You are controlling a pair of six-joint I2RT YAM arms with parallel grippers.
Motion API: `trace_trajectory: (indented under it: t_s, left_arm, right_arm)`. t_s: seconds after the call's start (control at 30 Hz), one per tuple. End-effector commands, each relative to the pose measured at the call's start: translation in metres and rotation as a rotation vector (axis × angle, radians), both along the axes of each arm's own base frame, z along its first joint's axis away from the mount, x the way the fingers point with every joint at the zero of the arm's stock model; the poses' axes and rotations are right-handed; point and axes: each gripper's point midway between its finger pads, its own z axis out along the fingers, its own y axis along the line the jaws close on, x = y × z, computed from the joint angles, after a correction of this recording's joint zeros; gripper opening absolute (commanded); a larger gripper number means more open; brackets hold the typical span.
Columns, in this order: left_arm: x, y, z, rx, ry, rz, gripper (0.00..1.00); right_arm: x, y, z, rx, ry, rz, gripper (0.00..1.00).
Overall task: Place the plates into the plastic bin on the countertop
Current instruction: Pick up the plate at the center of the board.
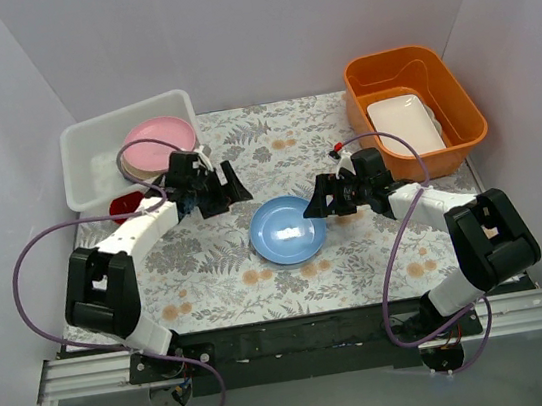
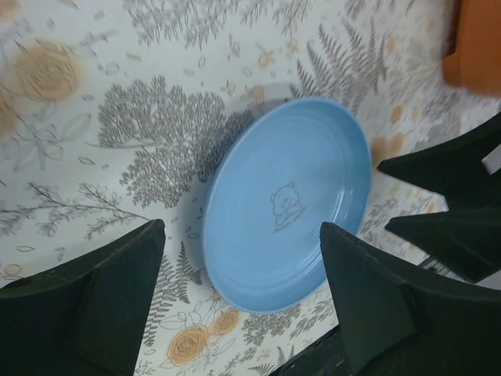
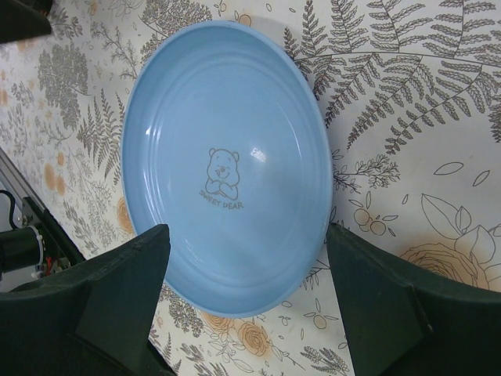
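A light blue plate (image 1: 287, 229) with a small bear print lies flat on the fern-printed countertop (image 1: 210, 272), between the two arms. It also shows in the left wrist view (image 2: 286, 204) and the right wrist view (image 3: 227, 164). My left gripper (image 1: 232, 192) is open and empty, just left of and behind the plate, its jaws wide apart (image 2: 243, 258). My right gripper (image 1: 315, 204) is open and empty at the plate's right rim, its jaws straddling the near edge (image 3: 246, 262). The white plastic bin (image 1: 82, 149) stands at the back left and holds a pink plate (image 1: 157, 143).
An orange tub (image 1: 458, 96) at the back right holds a white rectangular dish (image 1: 407, 125). A red item (image 1: 127, 201) shows at the bin's near wall, partly hidden by the left arm. White walls close in the back and both sides.
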Motion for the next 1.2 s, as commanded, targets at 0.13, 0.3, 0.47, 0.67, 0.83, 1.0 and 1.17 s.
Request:
trace_trajectory:
  t_s: [0.13,0.3,0.47,0.67,0.83,1.0,1.17]
  left_arm:
    - [-0.034,-0.016,-0.053,0.097,0.103,-0.032,0.68]
    - [-0.046,-0.028,-0.067,0.113,0.128,-0.060,0.56]
    - [-0.054,-0.041,-0.083,0.144,0.153,-0.086,0.46]
    - [-0.058,-0.042,-0.101,0.210,0.176,-0.079,0.31]
    - [-0.053,-0.041,-0.098,0.237,0.165,-0.063,0.00]
    - [-0.042,-0.033,-0.084,0.286,0.121,-0.020,0.00]
    - [-0.029,-0.026,-0.062,0.331,0.065,0.016,0.00]
  right_arm:
    - [0.010,0.004,0.012,0.014,-0.048,0.019,0.88]
    - [0.010,0.005,0.013,0.016,-0.047,0.022,0.88]
    - [0.009,0.005,0.012,0.017,-0.044,0.024,0.88]
    - [0.008,0.005,0.014,0.022,-0.048,0.029,0.87]
    - [0.009,0.005,0.014,0.021,-0.050,0.027,0.87]
    - [0.009,0.004,0.016,0.020,-0.058,0.023,0.88]
    - [0.009,0.004,0.018,0.023,-0.064,0.018,0.88]
